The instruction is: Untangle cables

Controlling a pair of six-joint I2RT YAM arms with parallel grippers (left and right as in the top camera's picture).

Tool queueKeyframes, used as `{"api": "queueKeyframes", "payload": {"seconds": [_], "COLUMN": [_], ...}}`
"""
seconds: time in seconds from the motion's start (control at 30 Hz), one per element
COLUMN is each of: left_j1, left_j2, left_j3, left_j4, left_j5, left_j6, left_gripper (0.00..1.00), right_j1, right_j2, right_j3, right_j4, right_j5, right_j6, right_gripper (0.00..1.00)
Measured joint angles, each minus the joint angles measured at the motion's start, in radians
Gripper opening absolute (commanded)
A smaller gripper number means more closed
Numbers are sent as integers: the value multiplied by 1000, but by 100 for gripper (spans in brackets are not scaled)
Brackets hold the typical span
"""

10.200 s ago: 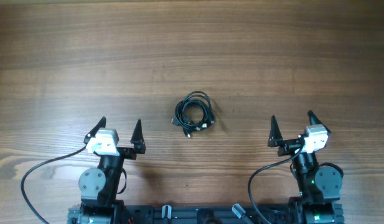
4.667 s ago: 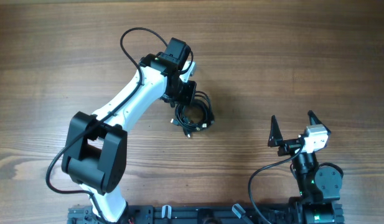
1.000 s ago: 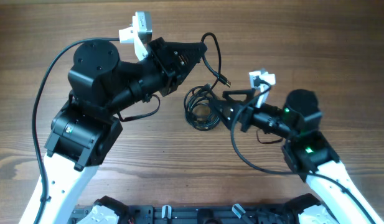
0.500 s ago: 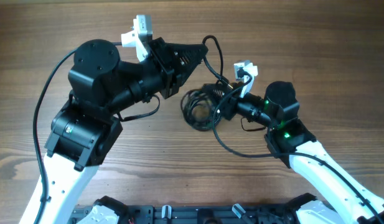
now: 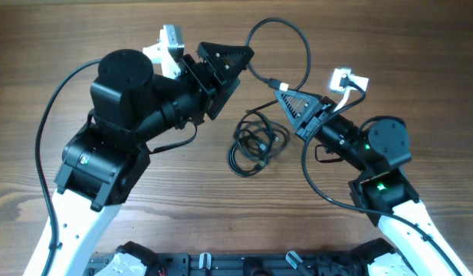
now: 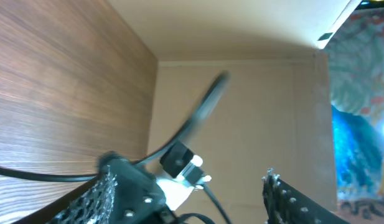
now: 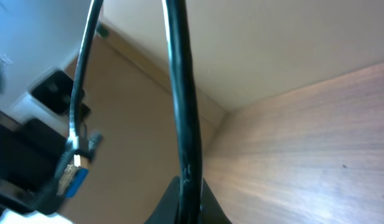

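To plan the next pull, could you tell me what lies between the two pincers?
In the overhead view, one black cable arches from by the left pincer to the right pincer.

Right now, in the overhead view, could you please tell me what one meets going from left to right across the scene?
In order: left arm → left tool → cable bundle → right tool → right arm. The lifted cable arching between both tools is left out.

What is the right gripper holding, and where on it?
The right gripper clamps one cable near its plug end; the left gripper is not gripping it.
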Motion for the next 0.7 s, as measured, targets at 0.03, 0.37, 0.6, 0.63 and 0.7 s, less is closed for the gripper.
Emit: {"api": "queueKeyframes", "payload": {"seconds": [0.03, 0.37, 0.6, 0.63, 0.7], "left_j1": [0, 0, 0, 0, -2], "left_j2": [0, 1, 76, 115, 183], "left_j3": [1, 6, 11, 12, 13], "left_j4": [-20, -291, -488, -505, -516], "left_j5": [-5, -117, -246, -252, -251], "left_j6": [26, 209, 321, 330, 335], "left_gripper": [82, 91, 93, 93, 92], "right_j1": [0, 0, 0, 0, 0], "right_j2": [-3, -8, -5, 3, 29], "right_j3": [0, -3, -3, -3, -5], "right_j4": [23, 275, 370, 394, 504], "right_j5": [11, 81, 178, 193, 212], "right_j6": [36, 302, 478, 521, 575], "right_gripper": [5, 5, 4, 4, 4]}}
